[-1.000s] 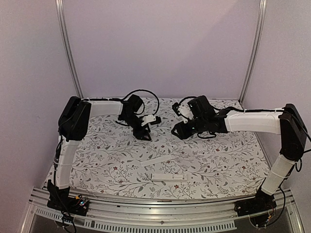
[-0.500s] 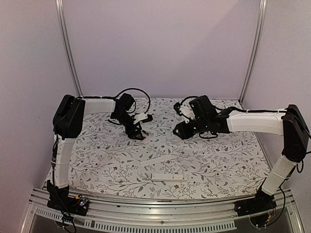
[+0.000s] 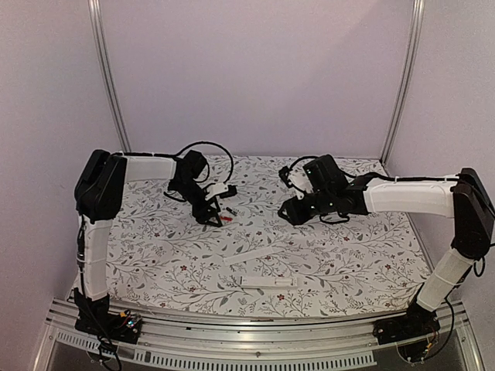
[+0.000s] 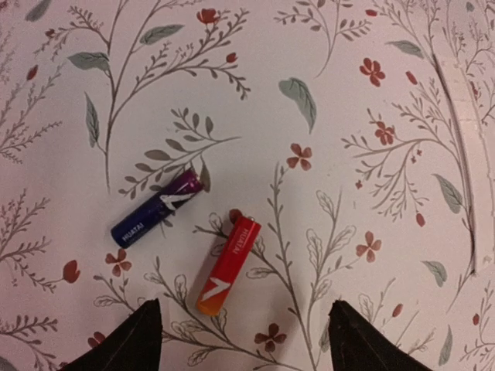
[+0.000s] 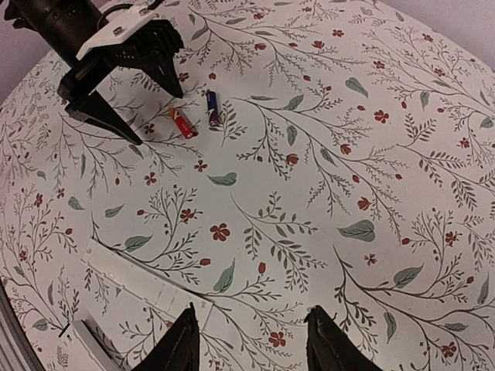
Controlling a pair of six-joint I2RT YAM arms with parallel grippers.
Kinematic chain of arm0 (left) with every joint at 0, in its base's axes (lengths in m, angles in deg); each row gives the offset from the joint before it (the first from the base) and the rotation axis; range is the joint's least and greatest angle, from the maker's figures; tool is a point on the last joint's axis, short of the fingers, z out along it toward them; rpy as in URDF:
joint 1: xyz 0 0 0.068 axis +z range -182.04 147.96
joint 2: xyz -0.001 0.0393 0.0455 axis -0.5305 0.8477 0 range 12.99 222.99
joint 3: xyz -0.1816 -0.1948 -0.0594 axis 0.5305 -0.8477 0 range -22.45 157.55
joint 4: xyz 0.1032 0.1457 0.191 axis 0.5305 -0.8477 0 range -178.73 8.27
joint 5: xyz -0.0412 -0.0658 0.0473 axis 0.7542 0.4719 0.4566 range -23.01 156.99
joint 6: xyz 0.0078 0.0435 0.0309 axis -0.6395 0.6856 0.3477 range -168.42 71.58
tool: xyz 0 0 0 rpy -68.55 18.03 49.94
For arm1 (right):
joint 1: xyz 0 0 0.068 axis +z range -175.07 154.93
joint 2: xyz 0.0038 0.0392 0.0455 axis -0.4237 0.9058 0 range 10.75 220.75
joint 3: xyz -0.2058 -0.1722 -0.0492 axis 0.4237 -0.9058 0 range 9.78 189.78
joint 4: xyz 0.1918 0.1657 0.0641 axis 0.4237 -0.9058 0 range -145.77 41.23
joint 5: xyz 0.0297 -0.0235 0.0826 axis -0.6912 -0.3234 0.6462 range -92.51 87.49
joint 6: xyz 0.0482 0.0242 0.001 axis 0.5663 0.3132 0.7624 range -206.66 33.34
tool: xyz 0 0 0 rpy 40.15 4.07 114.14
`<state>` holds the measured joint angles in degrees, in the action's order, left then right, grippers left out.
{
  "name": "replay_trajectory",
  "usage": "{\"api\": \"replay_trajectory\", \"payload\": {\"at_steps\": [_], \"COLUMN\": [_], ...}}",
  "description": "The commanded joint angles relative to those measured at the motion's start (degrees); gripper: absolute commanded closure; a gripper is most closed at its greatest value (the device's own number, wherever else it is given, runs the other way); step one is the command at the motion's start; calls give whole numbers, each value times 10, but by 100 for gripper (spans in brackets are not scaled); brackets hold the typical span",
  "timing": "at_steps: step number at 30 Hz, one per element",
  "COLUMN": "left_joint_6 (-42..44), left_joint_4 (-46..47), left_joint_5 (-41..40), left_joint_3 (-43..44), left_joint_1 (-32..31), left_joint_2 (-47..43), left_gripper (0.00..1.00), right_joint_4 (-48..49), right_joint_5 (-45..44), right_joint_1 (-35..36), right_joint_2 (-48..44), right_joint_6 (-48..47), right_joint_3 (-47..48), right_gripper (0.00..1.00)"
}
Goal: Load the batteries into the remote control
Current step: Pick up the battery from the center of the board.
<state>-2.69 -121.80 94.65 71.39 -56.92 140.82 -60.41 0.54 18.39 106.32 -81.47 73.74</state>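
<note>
Over tabletop's (image 4: pixel 371 46) far left, left end effector (image 4: pixel 244 336) spread above red battery (image 4: pixel 229 264), blue battery (image 4: pixel 158 208) beside; remote control (image 3: pixel 267 281) near front edge. Right end effector (image 5: pixel 251 340) spread, empty. Risk: off-centre pinch sends battery rolling.

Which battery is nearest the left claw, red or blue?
The red battery, its orange-tipped end toward the gap of the open left claw; the blue-purple battery lies farther out, apart from it.
</note>
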Motion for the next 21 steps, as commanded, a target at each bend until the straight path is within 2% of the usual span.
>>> {"api": "replay_trajectory", "payload": {"at_steps": [1,5,21], "left_joint_6": [41,37,37], "left_joint_4": [1,0,4], "left_joint_5": [20,8,-20], "left_joint_3": [-22,4,6], "left_joint_1": [5,3,-38], "left_joint_2": [-25,2,42], "left_gripper": [30,38,43], "right_joint_4": [-5,-4,3], "right_joint_5": [-12,-9,-11], "right_joint_1": [-1,-1,-1], "right_joint_2": [-28,-33,-46], "right_joint_6": [3,2,4], "right_joint_3": [-12,-16,-37], "right_gripper": [54,54,54]}}
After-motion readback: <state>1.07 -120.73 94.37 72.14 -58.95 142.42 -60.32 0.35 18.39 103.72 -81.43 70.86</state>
